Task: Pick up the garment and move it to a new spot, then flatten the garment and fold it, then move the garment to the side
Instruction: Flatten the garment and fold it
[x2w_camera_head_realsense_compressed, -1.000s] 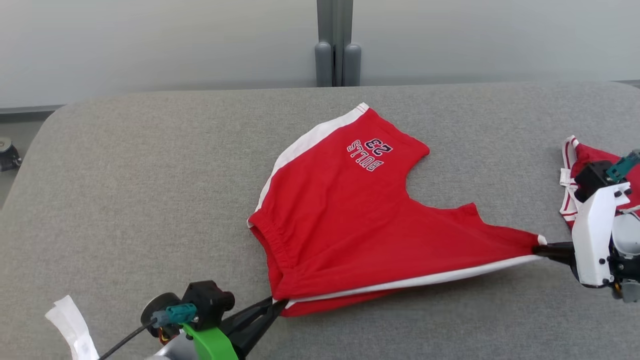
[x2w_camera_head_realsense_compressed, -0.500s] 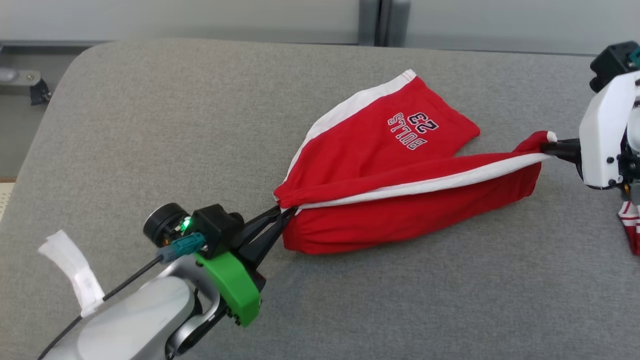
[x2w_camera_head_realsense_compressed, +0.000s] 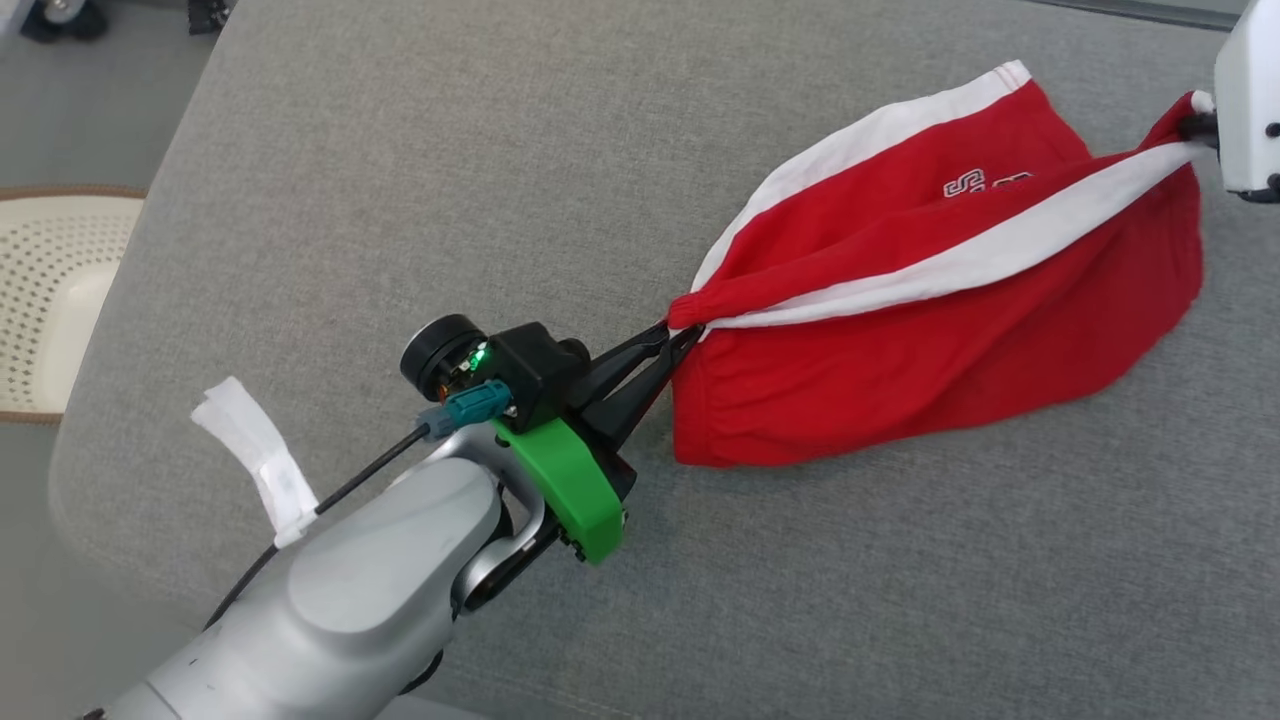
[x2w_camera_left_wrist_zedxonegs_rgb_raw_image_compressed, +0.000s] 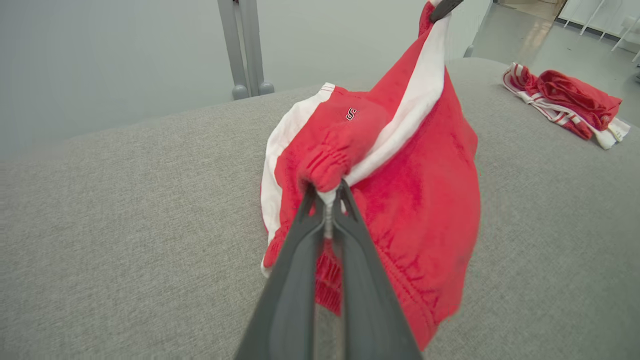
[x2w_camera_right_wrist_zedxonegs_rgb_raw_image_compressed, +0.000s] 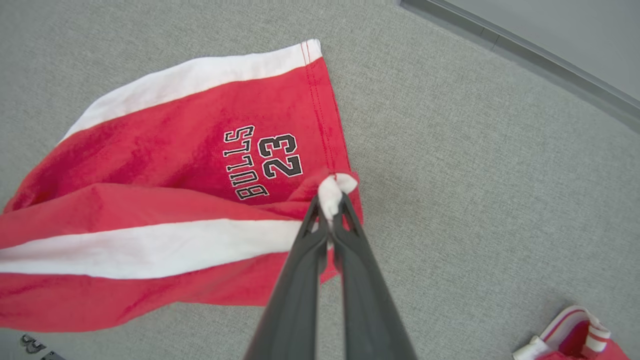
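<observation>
The garment (x2w_camera_head_realsense_compressed: 930, 330) is a pair of red shorts with white side stripes and "BULLS 23" lettering (x2w_camera_right_wrist_zedxonegs_rgb_raw_image_compressed: 260, 162). It is stretched between my two grippers above the grey table (x2w_camera_head_realsense_compressed: 400, 180), its far leg still resting on the cloth. My left gripper (x2w_camera_head_realsense_compressed: 680, 335) is shut on the elastic waistband corner (x2w_camera_left_wrist_zedxonegs_rgb_raw_image_compressed: 325, 172). At the upper right edge of the head view, my right gripper (x2w_camera_head_realsense_compressed: 1195, 125) is shut on the white corner of a leg hem (x2w_camera_right_wrist_zedxonegs_rgb_raw_image_compressed: 336, 189).
A second red and white garment (x2w_camera_left_wrist_zedxonegs_rgb_raw_image_compressed: 570, 102) lies bunched on the table's right side, its edge also in the right wrist view (x2w_camera_right_wrist_zedxonegs_rgb_raw_image_compressed: 575, 340). A perforated cream basket (x2w_camera_head_realsense_compressed: 50, 290) stands off the table's left edge. A grey post (x2w_camera_left_wrist_zedxonegs_rgb_raw_image_compressed: 245, 50) rises behind the table.
Both grippers have moved the held side of the shorts across the table. The head camera has swung left and downward, shifting the whole scene rightward.
</observation>
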